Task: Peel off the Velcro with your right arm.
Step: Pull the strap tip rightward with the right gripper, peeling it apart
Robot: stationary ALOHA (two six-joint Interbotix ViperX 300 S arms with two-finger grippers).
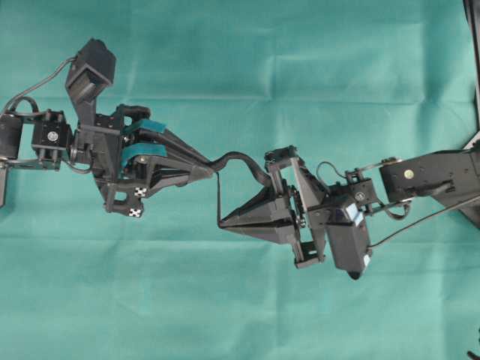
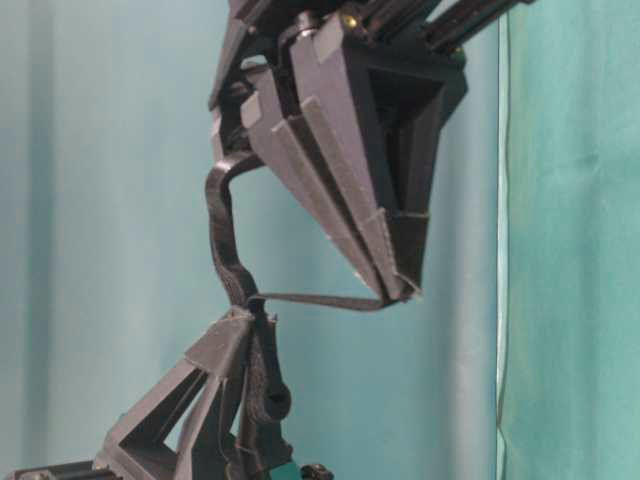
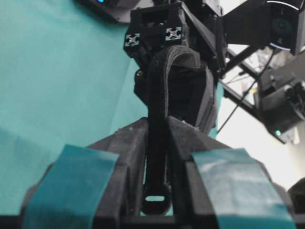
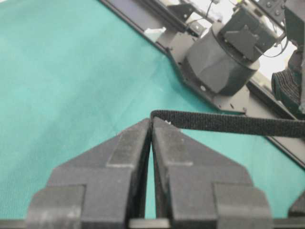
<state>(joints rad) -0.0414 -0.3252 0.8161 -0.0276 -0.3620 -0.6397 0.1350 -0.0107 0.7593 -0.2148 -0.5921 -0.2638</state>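
- We see a green cloth (image 1: 240, 300) covering the surface; both arms hang above it, tips meeting near the middle of the overhead view.
- Left arm (image 1: 52, 139) comes in from the left edge. Its gripper (image 1: 208, 171) has teal-striped fingers (image 3: 71, 176) and small checkered markers (image 1: 135, 212) on its underside.
- Right arm (image 1: 431, 176) comes in from the right edge. Its gripper (image 1: 222, 221) has plain dark grey triangular fingers (image 4: 119, 162) pointing left in the overhead view.
- Left jaws: nearly shut, clamped on the Velcro (image 3: 157, 143). In the left wrist view the strap runs down between the two fingers, its rounded slotted end lying back inside the gripper.
- Right jaws: closed tip to tip, pinching one thin layer of the Velcro at the very point, as the right wrist view shows.
- Velcro position: held in the air between the two grippers, off the cloth.
- From the left tips the strap splits. One layer arches up and over toward the right gripper's body in a loose loop (image 1: 244, 161); the other runs as a thin taut line (image 2: 320, 300) to the right tips.
- In the table-level view the two layers part just above the left fingertips.
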